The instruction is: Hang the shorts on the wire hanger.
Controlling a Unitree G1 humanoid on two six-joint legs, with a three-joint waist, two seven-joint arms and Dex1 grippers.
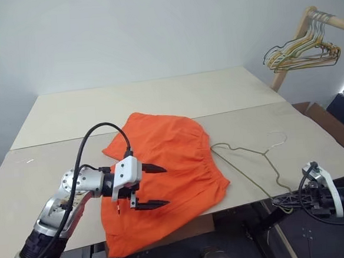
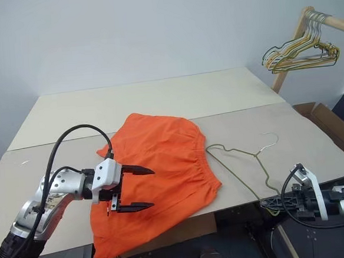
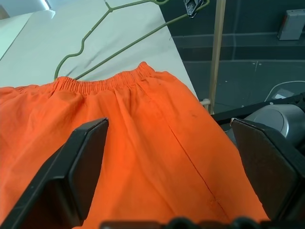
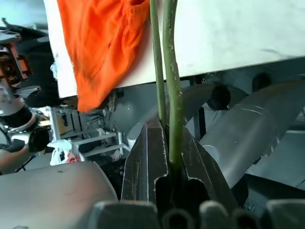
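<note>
Meanwhile, right tool point(image 4: 167, 157) clamping wire hanger point(image 1: 251, 162)

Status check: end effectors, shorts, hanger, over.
Left end effector open above the shorts. Right end effector shut on the wire hanger at the table edge. Shorts flat on the table, unhung.

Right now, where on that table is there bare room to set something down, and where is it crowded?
The far board of the table, behind the shorts, is bare, and so is the near left corner beside the open left gripper. The near right is crowded: the wire hanger lies there, its end pinched in the right gripper off the edge. Shorts cover the middle.
</note>
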